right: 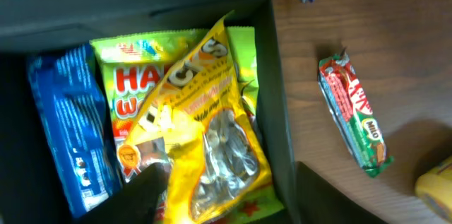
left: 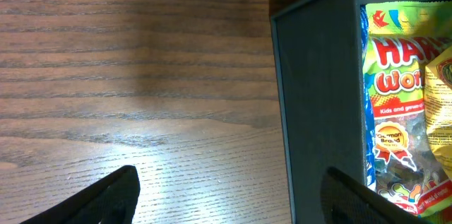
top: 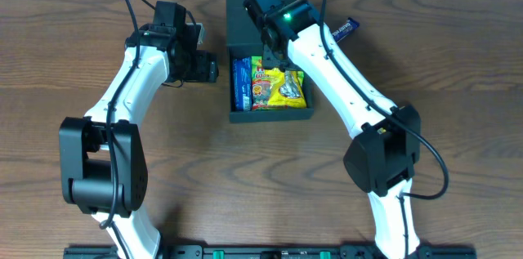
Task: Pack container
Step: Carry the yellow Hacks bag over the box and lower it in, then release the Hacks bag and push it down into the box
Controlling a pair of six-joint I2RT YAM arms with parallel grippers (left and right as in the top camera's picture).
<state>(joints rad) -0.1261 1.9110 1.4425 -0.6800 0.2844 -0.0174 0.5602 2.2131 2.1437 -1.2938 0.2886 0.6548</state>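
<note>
While the right gripper (right: 226, 192) hung with jaws spread over a yellow packet (right: 212, 146) inside the container (top: 270, 115), which sat at 12 o'clock on the table (top: 458, 71), the left gripper (left: 229, 189), jaws also spread, stood empty at the container's 9 o'clock.

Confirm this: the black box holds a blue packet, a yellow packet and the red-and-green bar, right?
Not quite. The red-and-green bar lies on the table, outside the box, as the right wrist view shows. The blue packet and yellow packet are inside.
</note>
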